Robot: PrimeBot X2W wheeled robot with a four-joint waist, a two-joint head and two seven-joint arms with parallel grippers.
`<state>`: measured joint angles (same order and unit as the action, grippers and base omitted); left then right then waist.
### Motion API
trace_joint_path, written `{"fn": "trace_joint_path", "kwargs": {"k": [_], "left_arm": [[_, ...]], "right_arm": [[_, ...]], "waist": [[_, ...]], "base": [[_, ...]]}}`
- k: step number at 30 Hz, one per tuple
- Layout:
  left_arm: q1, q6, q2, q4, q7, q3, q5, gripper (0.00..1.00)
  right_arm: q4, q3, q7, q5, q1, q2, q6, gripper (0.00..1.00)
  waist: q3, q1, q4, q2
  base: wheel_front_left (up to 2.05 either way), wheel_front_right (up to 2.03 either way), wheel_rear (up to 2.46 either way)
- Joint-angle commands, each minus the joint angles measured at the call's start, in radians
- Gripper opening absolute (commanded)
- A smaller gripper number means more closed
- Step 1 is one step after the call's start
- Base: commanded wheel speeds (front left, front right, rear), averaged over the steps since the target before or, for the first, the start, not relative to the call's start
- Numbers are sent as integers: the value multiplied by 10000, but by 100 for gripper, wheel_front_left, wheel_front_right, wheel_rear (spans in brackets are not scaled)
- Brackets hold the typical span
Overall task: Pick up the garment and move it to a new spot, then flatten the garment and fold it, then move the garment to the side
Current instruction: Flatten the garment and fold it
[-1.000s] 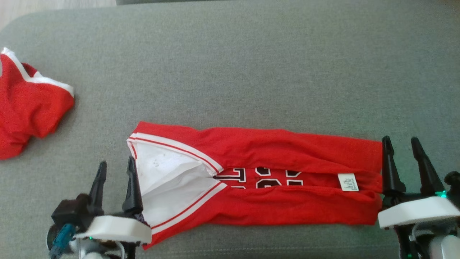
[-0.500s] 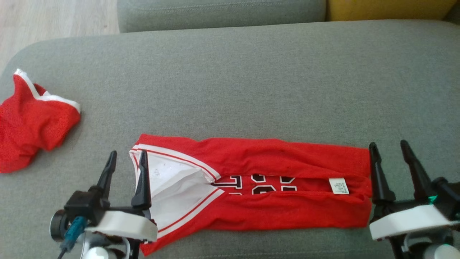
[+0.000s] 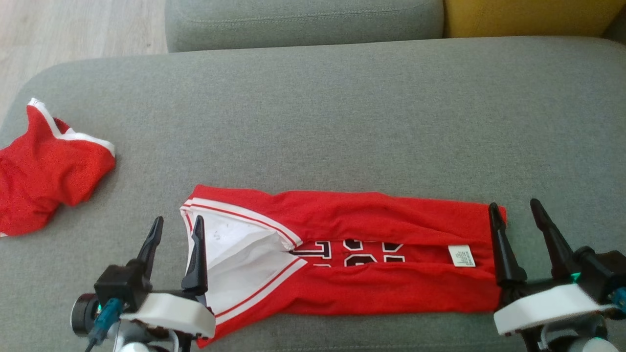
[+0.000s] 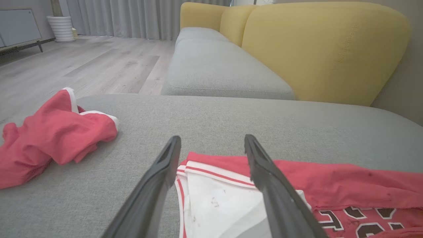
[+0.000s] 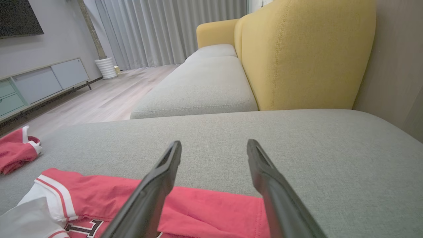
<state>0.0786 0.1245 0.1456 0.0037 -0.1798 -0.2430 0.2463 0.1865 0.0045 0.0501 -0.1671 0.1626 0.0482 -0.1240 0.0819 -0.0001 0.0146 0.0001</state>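
Setting: home living room. Grey upholstered sofa (image 3: 342, 122) with yellow backrest (image 5: 307, 56), centre and upper right; pale wood-plank floor (image 4: 82, 66); floor-length grey curtains (image 5: 165, 29) at top; low cabinet (image 5: 43, 82) and white ribbed planter (image 5: 106, 67), upper left; dark wall screen (image 5: 19, 16).

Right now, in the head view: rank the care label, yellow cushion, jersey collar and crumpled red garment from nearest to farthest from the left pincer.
From the left pincer:
1. jersey collar, just right of it.
2. crumpled red garment, off to its left.
3. care label, at the jersey's far right end.
4. yellow cushion, top right corner.
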Motion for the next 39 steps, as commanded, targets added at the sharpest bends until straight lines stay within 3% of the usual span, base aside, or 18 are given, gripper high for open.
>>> {"fn": "trace_joint_path", "kwargs": {"k": [1,15,26,39], "left_arm": [[-269,59,146,-297,-15,325,-27,100],[-835,-44,136,-299,-105,75,-48,100],[-1723,-273,-125,144,-432,-310,-101,100],[-2094,-312,-48,435,-603,-294,-69,100]], "right_arm": [[415,247,4,6,-97,109,-67,100],[22,-229,-35,161,-530,115,-67,100],[-1979,-1111,756,136,-657,30,-67,100],[-3781,-450,664,-1278,-571,22,-67,100]], "waist": [[0,1,14,-1],[597,1,299,-1],[1499,1,592,-1],[1942,1,370,-1]], "base": [[0,0,0],[0,0,0],[0,0,0],[0,0,0]]}}
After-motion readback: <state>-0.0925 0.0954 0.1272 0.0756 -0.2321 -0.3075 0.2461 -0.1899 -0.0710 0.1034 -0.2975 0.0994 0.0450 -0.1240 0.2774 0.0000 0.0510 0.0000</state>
